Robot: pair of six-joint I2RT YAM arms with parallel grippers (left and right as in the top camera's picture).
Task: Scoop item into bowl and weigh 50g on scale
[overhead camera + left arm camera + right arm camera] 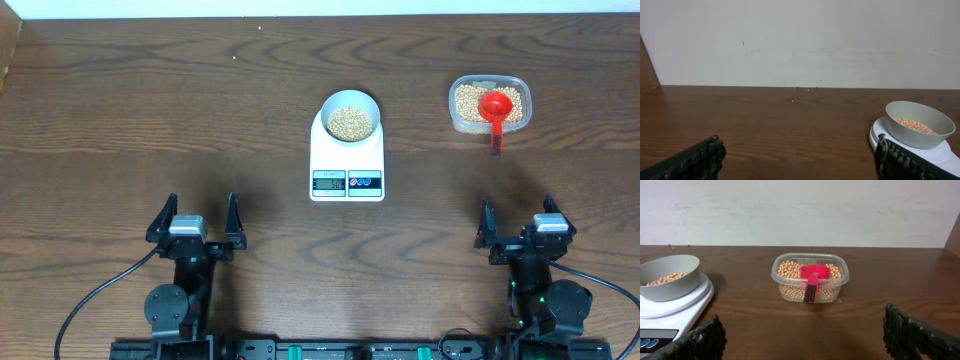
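The pale blue-grey bowl stands on the white scale at the table's middle, partly filled with tan beans. The bowl and scale show at the right of the left wrist view, and the bowl on the scale at the left of the right wrist view. A red scoop rests in a clear tub of beans at the back right; the tub also shows in the right wrist view. My left gripper and right gripper are open and empty near the front edge.
A few stray beans lie on the brown table far from the left gripper. A wall stands behind the table's far edge.
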